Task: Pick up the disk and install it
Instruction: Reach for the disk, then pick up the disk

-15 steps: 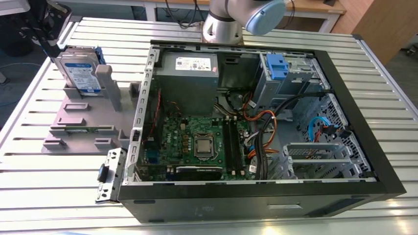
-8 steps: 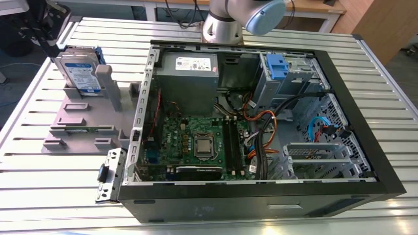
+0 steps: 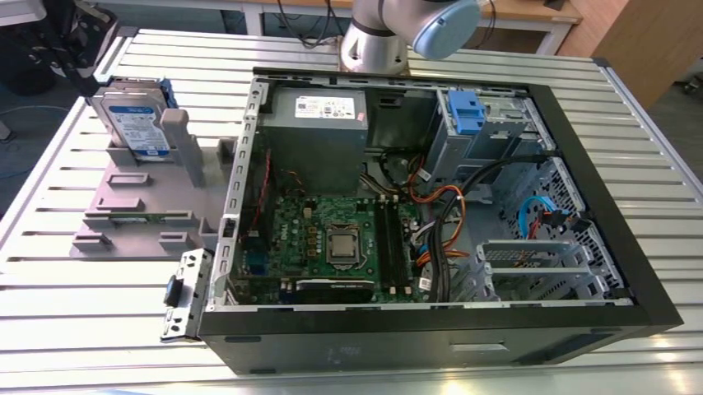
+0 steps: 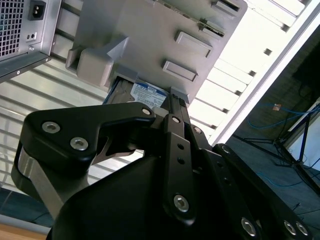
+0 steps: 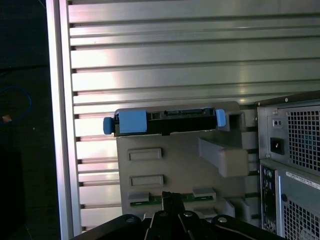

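The disk [image 3: 135, 119] stands upright in the grey plastic stand [image 3: 143, 206] at the exterior view's left, beside the open computer case. Its white-and-blue label faces outward and its blue carrier bracket shows along its edges. In the first wrist view the disk [image 5: 165, 121] is seen edge-on, with blue tabs at both ends, in the stand [image 5: 170, 165]. My gripper [image 5: 172, 196] hangs some way off from it over the stand, its fingers together with nothing between them. In the second wrist view the black gripper [image 4: 174, 96] partly covers the disk's label [image 4: 147, 94].
The open computer case [image 3: 615, 247] holds a green motherboard [image 3: 329, 239], a grey power supply box [image 3: 318, 111] and a blue-tabbed drive cage [image 3: 467, 111]. The arm's base [image 3: 374, 45] stands behind the case. The slatted metal table [image 3: 99, 313] ends close to the left of the stand.
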Available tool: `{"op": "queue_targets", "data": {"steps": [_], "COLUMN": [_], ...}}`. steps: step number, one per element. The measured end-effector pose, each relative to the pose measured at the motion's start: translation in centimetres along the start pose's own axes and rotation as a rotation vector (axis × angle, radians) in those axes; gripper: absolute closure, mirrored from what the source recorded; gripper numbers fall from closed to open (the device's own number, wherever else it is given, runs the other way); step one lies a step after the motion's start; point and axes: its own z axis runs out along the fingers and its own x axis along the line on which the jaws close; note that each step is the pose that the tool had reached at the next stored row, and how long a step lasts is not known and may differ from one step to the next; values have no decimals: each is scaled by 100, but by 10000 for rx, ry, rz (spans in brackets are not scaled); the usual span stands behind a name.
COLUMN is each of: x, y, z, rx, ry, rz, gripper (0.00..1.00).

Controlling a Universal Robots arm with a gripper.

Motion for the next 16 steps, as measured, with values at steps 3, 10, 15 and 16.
{"op": "queue_targets", "data": {"steps": [3,10,15,16], "x": [1,0,1,1], "y": [0,1,1,1], "z": [4,4,4,5], "rx": [0,-1,-1,-2], "ry": [0,0,0,0], "rz": [0,-42,-69,-73], "gripper": [89,89,89,89]}}
